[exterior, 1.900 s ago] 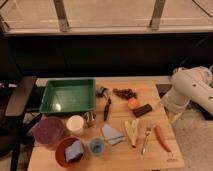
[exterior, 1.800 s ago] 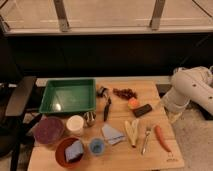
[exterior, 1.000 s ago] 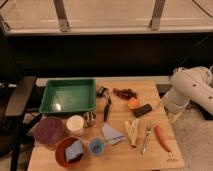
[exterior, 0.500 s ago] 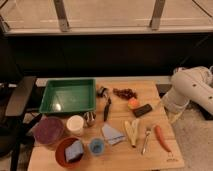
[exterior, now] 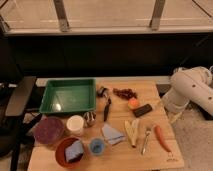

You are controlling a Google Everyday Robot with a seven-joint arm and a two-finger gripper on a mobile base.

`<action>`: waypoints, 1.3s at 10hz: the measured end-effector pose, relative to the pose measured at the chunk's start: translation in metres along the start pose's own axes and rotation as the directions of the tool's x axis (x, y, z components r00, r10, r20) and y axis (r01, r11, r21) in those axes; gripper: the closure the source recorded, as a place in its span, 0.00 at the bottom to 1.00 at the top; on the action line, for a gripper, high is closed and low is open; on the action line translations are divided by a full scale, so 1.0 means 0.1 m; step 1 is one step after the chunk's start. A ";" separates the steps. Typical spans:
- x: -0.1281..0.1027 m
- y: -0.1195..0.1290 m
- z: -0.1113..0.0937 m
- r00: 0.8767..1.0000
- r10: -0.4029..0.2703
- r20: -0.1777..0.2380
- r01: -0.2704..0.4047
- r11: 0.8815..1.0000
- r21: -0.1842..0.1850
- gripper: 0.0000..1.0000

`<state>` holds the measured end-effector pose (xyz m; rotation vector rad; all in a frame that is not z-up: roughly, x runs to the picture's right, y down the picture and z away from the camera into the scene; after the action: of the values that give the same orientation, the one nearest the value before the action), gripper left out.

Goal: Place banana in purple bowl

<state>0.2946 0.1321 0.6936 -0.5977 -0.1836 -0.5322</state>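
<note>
The banana (exterior: pixel 131 133) is pale yellow and lies flat on the wooden table (exterior: pixel 120 159), right of centre near the front. The purple bowl (exterior: pixel 48 131) stands at the front left, next to a white cup (exterior: pixel 75 125). My white arm (exterior: pixel 190 92) is folded up beside the table's right edge. My gripper (exterior: pixel 172 116) hangs at the arm's lower end, off the table's right side, well to the right of the banana and far from the bowl. It holds nothing that I can see.
A green tray (exterior: pixel 68 96) sits at the back left. A reddish-orange bowl with a blue sponge (exterior: pixel 70 150) and a small blue cup (exterior: pixel 96 146) stand at the front. A round orange fruit (exterior: pixel 133 103), a dark bar (exterior: pixel 142 110), a fork (exterior: pixel 146 139) and a carrot (exterior: pixel 162 137) lie around the banana.
</note>
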 end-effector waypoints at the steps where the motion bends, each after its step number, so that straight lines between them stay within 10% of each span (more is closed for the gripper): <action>1: -0.11 -0.02 0.03 0.996 -0.084 0.005 0.084 0.996 0.000 0.40; 3: -0.44 -0.12 0.09 0.962 -0.272 0.025 0.272 0.962 0.016 0.40; 5: -0.87 -0.21 0.16 0.870 -0.489 0.055 0.487 0.872 0.047 0.40; 8: -1.50 -0.24 0.27 0.685 -0.712 0.153 0.704 0.701 0.110 0.40; 10: -1.64 -0.24 0.28 0.635 -0.753 0.173 0.743 0.657 0.130 0.40; 13: -1.62 -0.23 0.33 0.639 -0.752 0.164 0.743 0.658 0.122 0.40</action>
<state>0.1442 0.2030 0.6807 -0.5134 -0.6598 -1.2852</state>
